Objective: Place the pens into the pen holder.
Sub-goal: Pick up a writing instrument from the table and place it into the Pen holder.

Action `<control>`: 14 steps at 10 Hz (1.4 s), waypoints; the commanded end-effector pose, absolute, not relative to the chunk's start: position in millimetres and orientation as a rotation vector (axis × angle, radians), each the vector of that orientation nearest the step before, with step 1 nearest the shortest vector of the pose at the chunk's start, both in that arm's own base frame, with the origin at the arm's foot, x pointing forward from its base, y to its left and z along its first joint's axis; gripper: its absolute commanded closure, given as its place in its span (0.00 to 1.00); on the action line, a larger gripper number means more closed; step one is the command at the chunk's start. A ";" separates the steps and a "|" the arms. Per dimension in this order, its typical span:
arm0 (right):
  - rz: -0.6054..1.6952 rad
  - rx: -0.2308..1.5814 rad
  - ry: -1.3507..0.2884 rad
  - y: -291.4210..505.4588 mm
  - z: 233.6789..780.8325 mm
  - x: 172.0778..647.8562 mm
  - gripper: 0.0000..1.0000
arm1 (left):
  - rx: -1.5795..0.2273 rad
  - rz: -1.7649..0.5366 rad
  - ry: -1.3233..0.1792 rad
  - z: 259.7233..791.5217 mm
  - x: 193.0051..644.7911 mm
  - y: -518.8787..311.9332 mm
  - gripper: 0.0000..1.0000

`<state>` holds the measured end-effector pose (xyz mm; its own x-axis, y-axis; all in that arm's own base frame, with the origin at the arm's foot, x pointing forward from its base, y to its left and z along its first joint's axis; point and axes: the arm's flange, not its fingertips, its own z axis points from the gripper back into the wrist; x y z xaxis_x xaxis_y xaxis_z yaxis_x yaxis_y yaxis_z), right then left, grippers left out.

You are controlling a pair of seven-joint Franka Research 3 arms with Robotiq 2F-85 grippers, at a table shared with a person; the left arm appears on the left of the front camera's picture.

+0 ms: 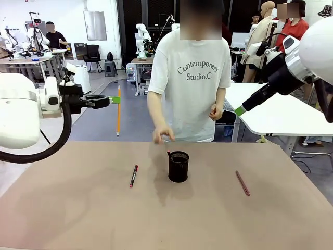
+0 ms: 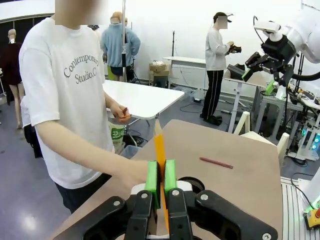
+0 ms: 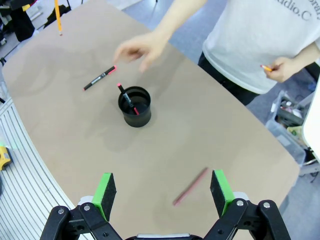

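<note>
Brown table [image 1: 78,219], front view: left gripper [image 1: 112,100] clamps the yellow pencil [image 1: 118,112] upright, far left; pen holder [image 1: 178,166] stands centre. Left wrist view: fingers [image 2: 152,177] hide most of the pen holder. Right wrist view: right gripper [image 3: 162,190] gapes wide over the reddish pen [image 3: 190,186].

Tan table [image 1: 78,219], black mesh pen holder [image 1: 178,167] at centre, black-red pen [image 1: 133,176] left, reddish pen [image 1: 242,183] right
</note>
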<state>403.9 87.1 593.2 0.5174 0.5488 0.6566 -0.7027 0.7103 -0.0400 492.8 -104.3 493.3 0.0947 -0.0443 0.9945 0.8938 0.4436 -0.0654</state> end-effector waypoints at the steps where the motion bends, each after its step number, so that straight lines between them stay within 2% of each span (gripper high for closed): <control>1: 0.762 0.253 -0.697 85.8 593.4 404.1 0.00 | -0.869 -0.848 -1.293 495.5 495.2 -103.5 1.00; 14: 0.762 0.253 -0.697 85.8 593.4 404.1 0.00 | -0.869 -0.848 -1.293 495.5 495.2 -103.5 1.00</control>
